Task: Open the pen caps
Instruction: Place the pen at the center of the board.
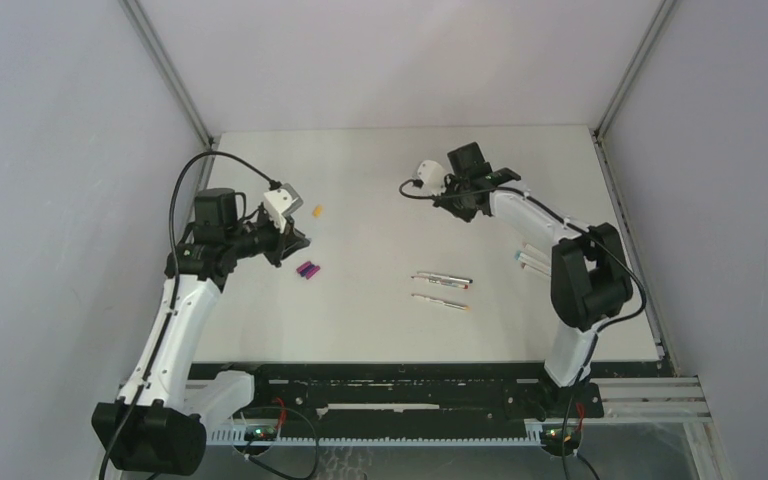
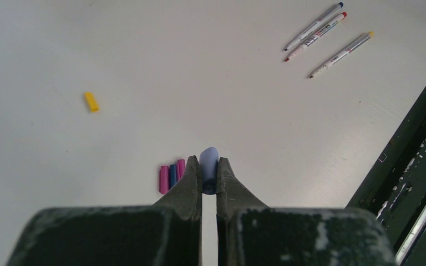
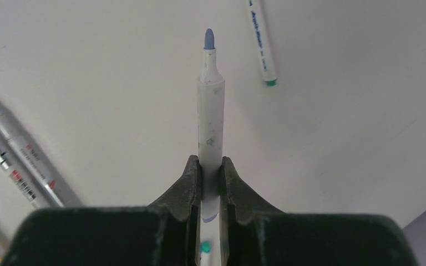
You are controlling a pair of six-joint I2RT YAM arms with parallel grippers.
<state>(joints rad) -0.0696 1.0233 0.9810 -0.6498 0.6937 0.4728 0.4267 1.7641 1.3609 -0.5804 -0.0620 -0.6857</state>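
My left gripper [image 2: 209, 168] is shut on a pale blue pen cap [image 2: 209, 160], held well above the table. Just left of it, three loose caps [image 2: 172, 176], magenta, blue and magenta, lie side by side. In the top view they show as a small cluster [image 1: 308, 270] below the left gripper [image 1: 293, 241]. A yellow cap [image 2: 91, 101] lies apart, farther out. My right gripper [image 3: 211, 166] is shut on a white pen [image 3: 211, 119] whose blue tip [image 3: 209, 39] is bare. It hangs over the far middle of the table [image 1: 460, 198].
Uncapped pens [image 1: 442, 280] lie mid-table, with one more [image 1: 441, 301] just below them; the left wrist view shows three pens [image 2: 317, 34]. More pens [image 1: 532, 259] lie by the right arm. A green-ended pen [image 3: 262, 47] and several grey pens [image 3: 22, 152] lie under the right gripper.
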